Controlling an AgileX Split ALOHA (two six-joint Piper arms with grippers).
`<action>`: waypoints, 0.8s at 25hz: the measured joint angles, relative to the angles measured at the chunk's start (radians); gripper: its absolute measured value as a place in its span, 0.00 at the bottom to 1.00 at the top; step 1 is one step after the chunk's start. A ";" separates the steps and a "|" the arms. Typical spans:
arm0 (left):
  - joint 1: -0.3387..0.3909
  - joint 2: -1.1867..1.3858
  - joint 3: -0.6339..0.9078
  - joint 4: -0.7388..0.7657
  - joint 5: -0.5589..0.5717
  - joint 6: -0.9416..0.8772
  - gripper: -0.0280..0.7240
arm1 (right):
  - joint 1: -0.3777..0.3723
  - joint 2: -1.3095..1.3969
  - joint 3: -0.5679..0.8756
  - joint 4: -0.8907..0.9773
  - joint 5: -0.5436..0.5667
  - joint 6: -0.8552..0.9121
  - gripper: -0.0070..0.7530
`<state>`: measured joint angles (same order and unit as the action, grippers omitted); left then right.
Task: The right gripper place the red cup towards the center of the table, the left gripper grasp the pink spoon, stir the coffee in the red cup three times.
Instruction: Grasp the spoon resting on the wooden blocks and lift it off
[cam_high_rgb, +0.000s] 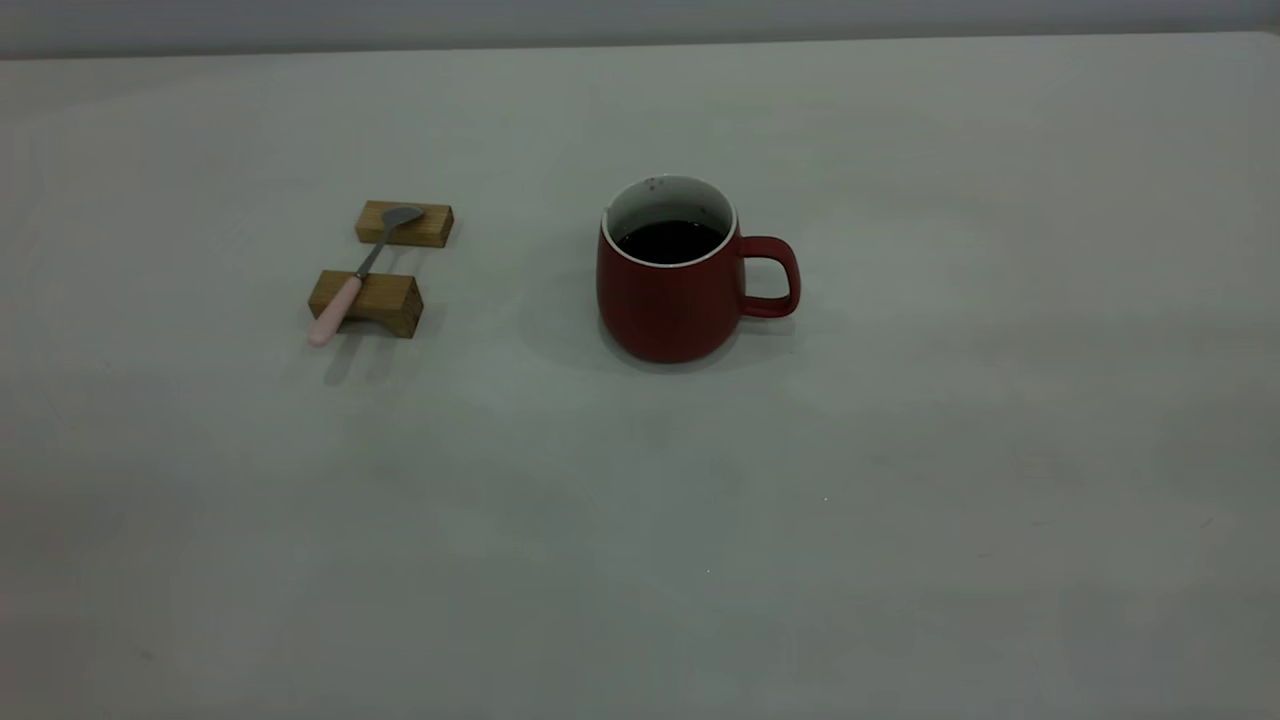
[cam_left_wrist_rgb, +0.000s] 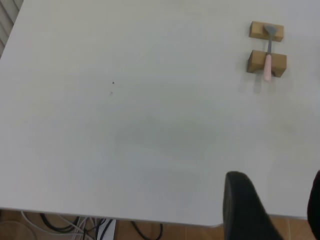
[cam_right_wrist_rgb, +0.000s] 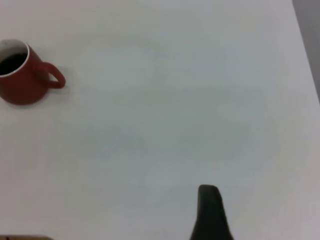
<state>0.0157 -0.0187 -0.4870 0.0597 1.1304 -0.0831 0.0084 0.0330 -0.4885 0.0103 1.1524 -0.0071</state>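
Observation:
The red cup stands upright near the middle of the table, its handle pointing right in the exterior view. Dark coffee fills it partway. The pink spoon lies across two wooden blocks to the cup's left, bowl on the far block. Neither gripper shows in the exterior view. In the left wrist view my left gripper is open and empty at the table's near edge, far from the pink spoon. My right gripper shows one finger with bare table beside it, far from the red cup.
Two tan wooden blocks, the far one and the near one, hold the spoon off the surface. Cables hang below the table edge in the left wrist view. Wide bare surface surrounds the cup.

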 joint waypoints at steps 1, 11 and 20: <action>0.000 0.000 0.000 0.000 0.000 0.000 0.55 | 0.000 -0.008 0.000 -0.002 0.002 0.000 0.79; 0.000 0.000 0.000 0.000 0.000 0.000 0.55 | 0.000 -0.013 0.000 -0.005 0.006 0.007 0.79; 0.000 0.000 0.000 0.000 0.000 0.000 0.55 | 0.000 -0.013 0.000 -0.005 0.007 0.007 0.79</action>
<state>0.0157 -0.0187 -0.4870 0.0597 1.1304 -0.0831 0.0084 0.0204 -0.4885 0.0058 1.1590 0.0000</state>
